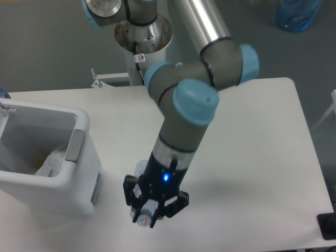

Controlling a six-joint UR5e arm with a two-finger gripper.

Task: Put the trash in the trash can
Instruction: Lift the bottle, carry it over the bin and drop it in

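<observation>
The white trash can (pixel 79 173) with a grey handle panel stands on the table at the left. A crumpled white paper wrapper (pixel 52 159) lies inside it by the right wall. My gripper (pixel 152 209) points down at the table's front, right of the can. Its fingers are closed around the crushed clear bottle (pixel 145 212). The bottle's white cap sticks out at the lower left, and a clear bit of the bottle shows behind the wrist. I cannot tell whether the bottle is touching the table.
The arm's base (pixel 143 37) stands behind the table's far edge. A blue object (pixel 298 13) lies on the floor at the top right. A black thing (pixel 328 227) sits at the table's front right corner. Something yellow lies in the can.
</observation>
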